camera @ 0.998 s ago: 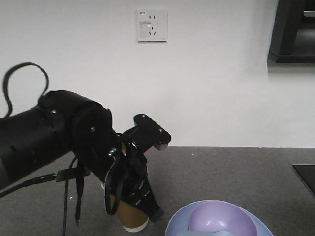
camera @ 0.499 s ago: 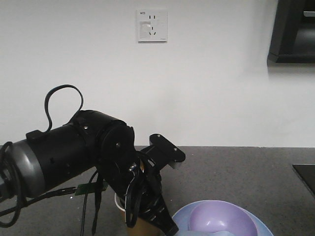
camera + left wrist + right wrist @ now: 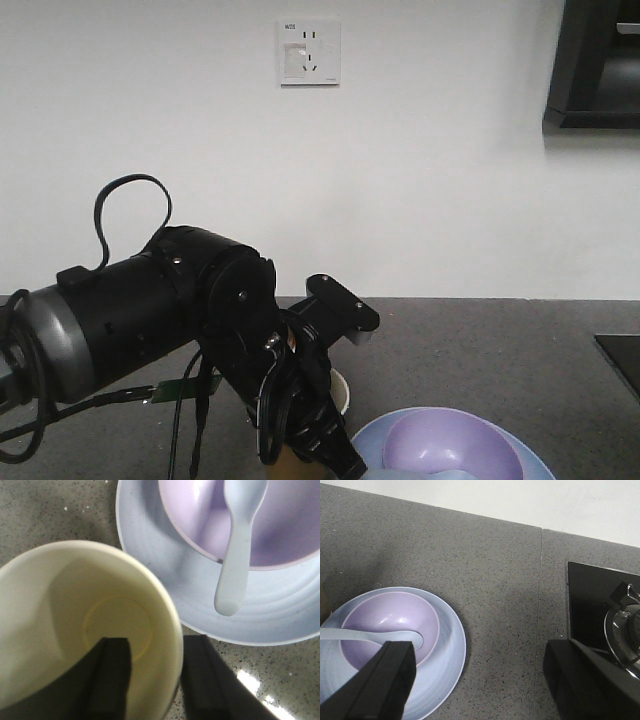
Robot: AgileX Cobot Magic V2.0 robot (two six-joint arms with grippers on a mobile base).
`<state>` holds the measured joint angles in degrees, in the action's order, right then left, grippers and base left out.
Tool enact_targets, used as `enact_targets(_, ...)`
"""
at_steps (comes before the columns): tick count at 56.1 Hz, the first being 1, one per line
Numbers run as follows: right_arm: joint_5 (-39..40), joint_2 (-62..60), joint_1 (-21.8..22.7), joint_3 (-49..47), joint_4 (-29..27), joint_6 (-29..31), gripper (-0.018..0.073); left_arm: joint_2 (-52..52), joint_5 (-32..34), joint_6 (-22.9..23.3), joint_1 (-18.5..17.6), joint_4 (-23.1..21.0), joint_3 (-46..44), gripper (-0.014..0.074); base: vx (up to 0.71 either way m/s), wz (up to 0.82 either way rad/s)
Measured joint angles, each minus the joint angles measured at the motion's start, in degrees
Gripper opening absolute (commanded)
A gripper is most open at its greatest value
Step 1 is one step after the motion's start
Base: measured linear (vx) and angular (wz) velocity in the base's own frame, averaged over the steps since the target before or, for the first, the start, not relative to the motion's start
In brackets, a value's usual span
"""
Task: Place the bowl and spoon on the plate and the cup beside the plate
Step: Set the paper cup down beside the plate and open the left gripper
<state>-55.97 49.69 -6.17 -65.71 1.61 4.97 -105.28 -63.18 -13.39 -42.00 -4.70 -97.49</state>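
Left claw (image 3: 150,680) pinched the cup (image 3: 85,630) wall, one finger inside, just beside the plate (image 3: 165,580) ahead. I judged the paper light, crushable; grip gently near rim

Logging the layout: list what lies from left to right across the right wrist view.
Plate holding the bowl with the spoon → bare grey counter → black cooktop with a metal burner piece at the far right.
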Motion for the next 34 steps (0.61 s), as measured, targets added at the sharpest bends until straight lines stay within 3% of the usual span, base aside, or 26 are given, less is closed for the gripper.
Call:
enact_targets(7, 0.0, 0.0, 0.0, 0.0, 0.0, 0.0, 0.0582, 0.0, 0.0, 0.9, 0.0, 0.0, 0.0, 0.055, 0.0, 0.0)
enact_targets(34, 0.0, 0.0, 0.0, 0.0, 0.0, 0.0, 0.0582, 3.2, -1.1, 2.1, 0.0, 0.0, -3.3, 0.0552, 0.0, 0.0)
